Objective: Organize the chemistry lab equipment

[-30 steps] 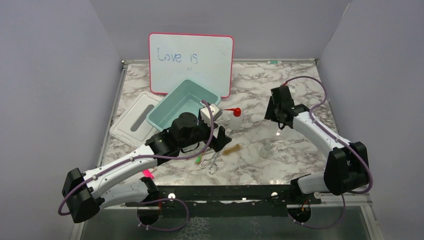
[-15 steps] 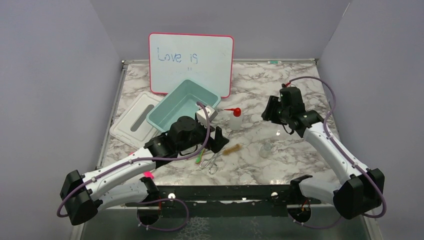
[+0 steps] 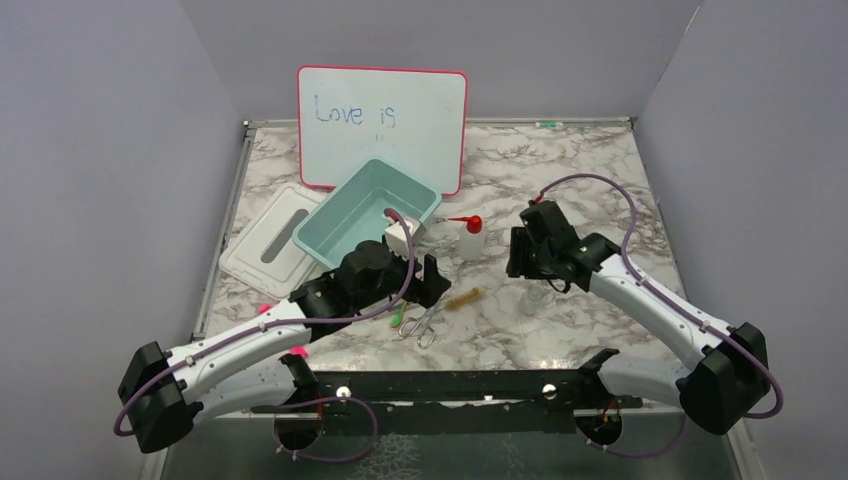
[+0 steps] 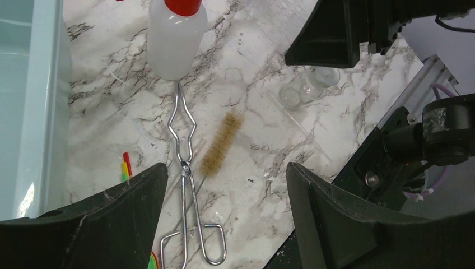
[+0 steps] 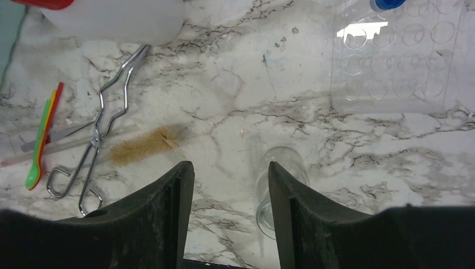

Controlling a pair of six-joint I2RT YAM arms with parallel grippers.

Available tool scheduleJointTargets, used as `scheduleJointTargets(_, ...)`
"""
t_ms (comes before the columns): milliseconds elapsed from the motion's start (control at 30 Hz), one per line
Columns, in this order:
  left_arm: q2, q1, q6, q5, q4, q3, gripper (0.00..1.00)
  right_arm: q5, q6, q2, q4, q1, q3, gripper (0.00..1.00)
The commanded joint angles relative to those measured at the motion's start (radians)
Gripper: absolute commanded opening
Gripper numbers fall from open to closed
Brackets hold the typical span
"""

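Observation:
The white squeeze bottle with red nozzle stands right of the teal bin. The metal tongs and the brown brush lie in front of it. The small glass flask lies on its side further right. My left gripper is open and empty, hovering above the tongs and brush. My right gripper is open and empty, just above the flask, which lies beside its right finger. One blue cap shows in a clear rack.
A pink-framed whiteboard leans at the back. A white lid lies left of the bin. Small coloured spoons lie left of the tongs. A pink marker lies near the front edge under my left arm.
My right arm has swung left and down towards the flask. My left gripper has drawn back a little towards the front, staying open.

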Motion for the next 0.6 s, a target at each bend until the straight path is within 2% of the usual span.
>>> scheduleJointTargets(0, -0.035, -0.001, -0.023, -0.062, -0.012, 0.003, 0.79, 0.09, 0.027, 0.022, -0.053, 0.052, 0.027, 0.53)
scheduleJointTargets(167, -0.088, -0.001, -0.02, -0.147, -0.069, 0.023, 0.78, 0.164, 0.051, 0.105, -0.079, 0.12, 0.051, 0.41)
scheduleJointTargets(300, -0.132, -0.001, -0.012, -0.19, -0.098, 0.031, 0.78, 0.254, 0.097, 0.15, -0.141, 0.15, 0.079, 0.41)
scheduleJointTargets(367, -0.148, -0.001, -0.009, -0.2, -0.109, 0.035, 0.78, 0.287, 0.109, 0.146, -0.17, 0.15, 0.092, 0.48)
scheduleJointTargets(500, -0.162, -0.001, -0.01, -0.216, -0.13, 0.038, 0.78, 0.323, 0.122, 0.105, -0.237, 0.15, 0.14, 0.75)
scheduleJointTargets(567, -0.166, -0.001, -0.009, -0.22, -0.141, 0.043, 0.79, 0.343, 0.141, 0.06, -0.237, 0.15, 0.131, 0.83)
